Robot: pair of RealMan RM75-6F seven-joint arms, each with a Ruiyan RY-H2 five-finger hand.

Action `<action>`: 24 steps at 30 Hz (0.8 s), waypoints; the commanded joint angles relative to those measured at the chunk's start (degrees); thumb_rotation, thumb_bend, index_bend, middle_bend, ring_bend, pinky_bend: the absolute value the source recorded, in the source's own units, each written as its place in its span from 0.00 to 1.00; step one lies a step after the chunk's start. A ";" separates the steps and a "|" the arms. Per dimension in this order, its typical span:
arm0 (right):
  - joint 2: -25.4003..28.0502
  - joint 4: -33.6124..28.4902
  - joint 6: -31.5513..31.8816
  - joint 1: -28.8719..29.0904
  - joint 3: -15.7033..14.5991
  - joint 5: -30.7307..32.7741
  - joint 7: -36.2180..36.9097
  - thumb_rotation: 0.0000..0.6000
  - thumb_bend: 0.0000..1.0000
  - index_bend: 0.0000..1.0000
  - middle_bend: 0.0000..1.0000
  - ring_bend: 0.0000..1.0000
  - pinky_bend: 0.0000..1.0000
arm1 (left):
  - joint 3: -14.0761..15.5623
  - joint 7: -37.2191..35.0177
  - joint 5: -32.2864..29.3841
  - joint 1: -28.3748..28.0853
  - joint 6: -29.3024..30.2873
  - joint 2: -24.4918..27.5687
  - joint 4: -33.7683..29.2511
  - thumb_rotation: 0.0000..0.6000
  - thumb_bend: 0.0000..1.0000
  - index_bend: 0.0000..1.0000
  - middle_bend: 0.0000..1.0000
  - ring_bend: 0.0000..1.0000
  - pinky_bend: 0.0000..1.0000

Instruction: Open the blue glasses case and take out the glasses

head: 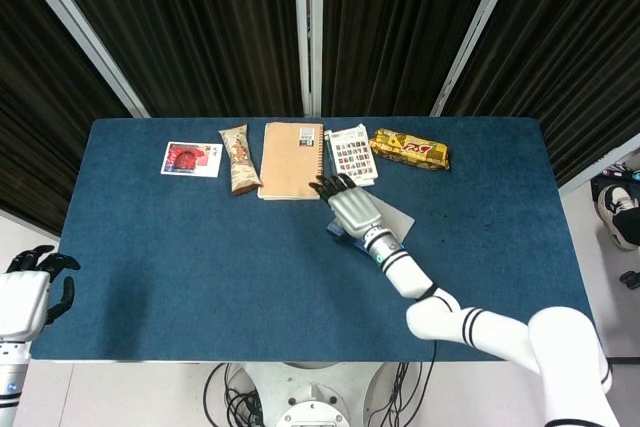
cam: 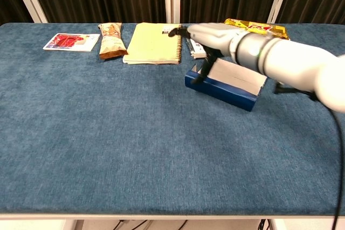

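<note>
The blue glasses case [cam: 226, 93] lies open right of the table's middle, its grey lid [cam: 240, 74] tipped back; in the head view the case [head: 338, 234] is mostly under my arm. My right hand [cam: 215, 37] hovers over the case's left end, and dark fingers [cam: 205, 64] reach down into it. From the head view the right hand [head: 352, 211] covers the inside, so the glasses are hidden and I cannot tell whether anything is pinched. My left hand [head: 30, 289] hangs off the table's near left corner, holding nothing.
Along the far edge lie a red card [head: 190, 159], a snack bar [head: 238, 157], a tan spiral notebook [head: 292, 159], a stamp booklet [head: 352, 155] and a yellow candy packet [head: 410, 149]. The notebook and booklet lie just beyond the right hand.
</note>
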 commanded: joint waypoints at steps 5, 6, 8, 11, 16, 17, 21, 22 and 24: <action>3.65 -4.77 -1.36 -0.51 2.55 6.34 -0.61 1.00 0.14 0.00 0.07 0.00 0.00 | -0.02 -0.46 -0.06 -0.06 -0.17 0.09 0.07 1.00 0.57 0.44 0.41 0.20 0.25; 6.49 -8.55 -1.27 -2.21 1.73 5.59 0.57 1.00 0.19 0.00 0.11 0.00 0.00 | -0.02 -0.44 -0.06 -0.09 -0.22 0.06 0.10 1.00 0.57 0.44 0.41 0.20 0.25; 10.93 -14.37 -1.09 -4.95 0.43 4.16 2.83 1.00 0.28 0.00 0.16 0.00 0.00 | -0.05 -0.38 -0.04 -0.13 -0.22 0.07 0.04 1.00 0.57 0.44 0.41 0.20 0.25; 17.44 -21.99 -0.19 -9.50 -2.41 0.25 6.81 1.00 0.48 0.00 0.23 0.00 0.00 | -0.03 -0.23 -0.02 -0.11 -0.19 0.07 -0.05 1.00 0.57 0.44 0.41 0.20 0.25; 23.47 -28.05 1.83 -15.47 -7.26 -8.31 15.28 1.00 0.66 0.00 0.27 0.00 0.00 | -0.04 0.21 -0.12 -0.14 -0.22 0.04 -0.18 1.00 0.57 0.44 0.41 0.20 0.25; 23.89 -28.21 2.17 -16.13 -7.96 -9.67 16.65 1.00 0.68 0.00 0.28 0.00 0.00 | -0.04 0.28 -0.13 -0.13 -0.21 0.03 -0.19 1.00 0.57 0.44 0.41 0.20 0.25; 24.18 -27.22 3.83 -17.99 -10.31 -14.59 21.67 1.00 0.74 0.00 0.28 0.00 0.00 | -0.04 0.45 -0.15 -0.09 -0.15 0.01 -0.26 1.00 0.57 0.44 0.41 0.20 0.25; 24.13 -26.93 4.06 -18.18 -10.60 -15.33 22.63 1.00 0.74 0.00 0.28 0.00 0.00 | -0.04 0.46 -0.16 -0.09 -0.14 0.00 -0.26 1.00 0.57 0.44 0.41 0.20 0.25; 24.05 -26.38 4.30 -18.42 -11.28 -16.82 24.50 1.00 0.75 0.00 0.28 0.00 0.00 | -0.04 0.45 -0.18 -0.09 -0.15 0.00 -0.26 1.00 0.57 0.44 0.41 0.20 0.25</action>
